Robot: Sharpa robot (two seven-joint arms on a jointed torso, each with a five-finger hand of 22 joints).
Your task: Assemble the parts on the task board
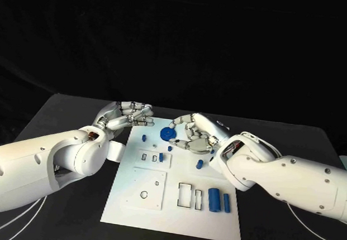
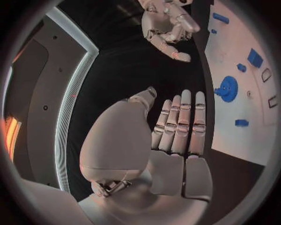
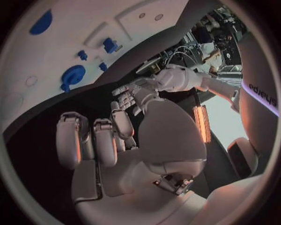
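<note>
Two silver hands hover over the far end of the task board (image 1: pixel 134 206), which lies flat at the middle of the black counter (image 1: pixel 69 112).

Left hand (image 1: pixel 127 116): positioned at the board's 11 o'clock corner. In the left wrist view the fingers (image 2: pixel 184 124) lie straight and side by side, with the thumb set apart from them; they hold nothing and touch no part.

Right hand (image 1: pixel 195 134): positioned at the board's 1 o'clock corner, near the left hand but not touching it. In the right wrist view its fingers (image 3: pixel 93 140) are curled partway inward with gaps between them, and nothing is clamped in them.

Task parts, all blue, on the white board:
- Gear (image 1: pixel 168 133): at the board's 12 o'clock edge, between the two hands. Whether the right hand's fingertips touch it cannot be told from the head view; the right wrist view shows the gear (image 3: pixel 73 75) apart from that hand.
- Small peg (image 1: pixel 143 136): at 11 o'clock from the board centre, beside the gear.
- Small block (image 1: pixel 162 158): just above the board centre, next to two small rectangular slots.
- Upright peg (image 1: pixel 200 164): at 2 o'clock from the centre, close to the right forearm.
- Large cylinder (image 1: pixel 215 198) and a thinner cylinder (image 1: pixel 226 203): lying side by side at 4 o'clock, just beside two rectangular cut-outs.
</note>
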